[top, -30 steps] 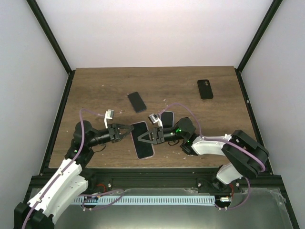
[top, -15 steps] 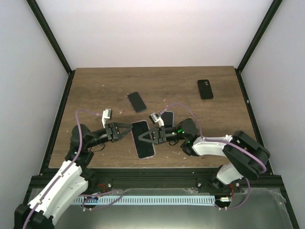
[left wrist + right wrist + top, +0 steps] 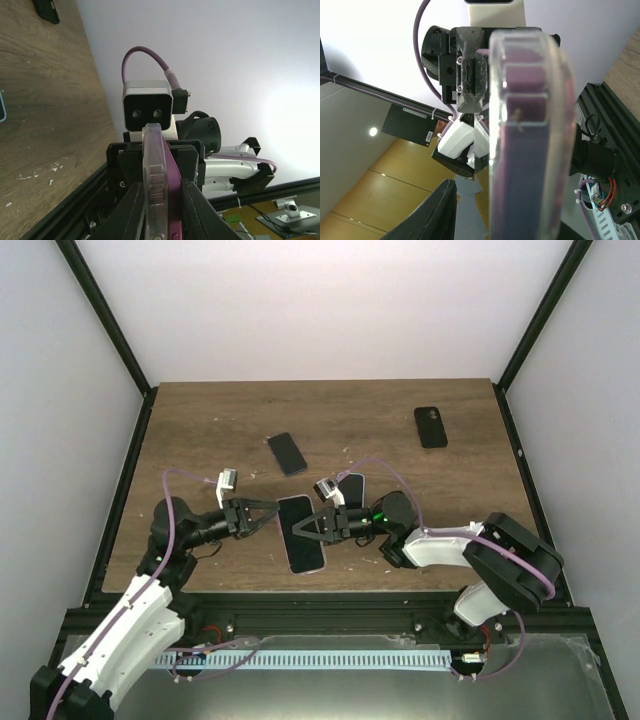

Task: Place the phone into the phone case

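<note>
Left gripper (image 3: 272, 513) clamps left edge of phone (image 3: 305, 552) in clear phone case (image 3: 152, 172); right gripper (image 3: 298, 530) straddles right edge, fingers slightly parted.

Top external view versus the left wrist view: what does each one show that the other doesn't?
Only the top view shows the left arm and right arm whole, with the phone seen flat-on between them. Only the left wrist view shows that phone's purple edge beside its clear case, pinched by the left gripper, with the right wrist camera staring back. Both show the wooden table and a dark spare phone, though which one the wrist sees is unclear.
</note>
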Robot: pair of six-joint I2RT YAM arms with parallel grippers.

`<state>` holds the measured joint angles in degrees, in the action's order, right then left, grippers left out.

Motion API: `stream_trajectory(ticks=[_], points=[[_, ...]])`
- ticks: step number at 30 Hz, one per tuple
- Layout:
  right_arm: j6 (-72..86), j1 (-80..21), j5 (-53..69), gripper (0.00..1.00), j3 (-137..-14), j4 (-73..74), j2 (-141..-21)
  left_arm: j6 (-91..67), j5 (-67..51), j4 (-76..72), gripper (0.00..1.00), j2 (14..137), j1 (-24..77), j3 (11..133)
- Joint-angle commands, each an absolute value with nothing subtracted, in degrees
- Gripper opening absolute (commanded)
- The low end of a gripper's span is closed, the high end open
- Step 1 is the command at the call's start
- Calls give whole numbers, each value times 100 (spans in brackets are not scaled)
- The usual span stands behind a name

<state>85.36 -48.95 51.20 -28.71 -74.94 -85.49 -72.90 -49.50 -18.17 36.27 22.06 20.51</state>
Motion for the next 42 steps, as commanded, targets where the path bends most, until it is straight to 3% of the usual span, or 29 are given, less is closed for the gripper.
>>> stream_trajectory(ticks=[1,10,14,16,21,25,29,33,36,42], points=[[8345,-4913,5084,30,-2905,-7543,-8468,-6802,-4841,-1090,0,3657,2180,2445],[8192,-4913,5052,15,-2888,-7181,-8381,-6363,-4824,-241,0,3756,2180,2793],[8361,-4913,5056,15,-2886,-7456,-8405,-6717,-4926,-721,19,3657,2182,2654],[8420,-4913,5062,15,-2894,-7640,-8447,-6887,-4978,-1023,22,3616,2180,2541],[8488,-4913,5063,16,-2886,-7728,-8533,-6722,-4978,-815,1,3628,2181,2573],[8200,-4913,5037,22,-2898,-7259,-8477,-6446,-4957,-362,0,3696,2180,2714],[7978,-4911,4958,15,-2912,-6849,-8346,-6360,-4979,-117,1,3803,2180,2835],[7908,-4913,4789,13,-3006,-6630,-8263,-6153,-4898,302,29,3832,2180,3017],[7880,-4876,4523,13,-3023,-6405,-8190,-6018,-4786,557,46,3785,2182,3061],[7772,-4715,3978,13,-3155,-5880,-8057,-6236,-5086,268,62,3629,2182,2726]])
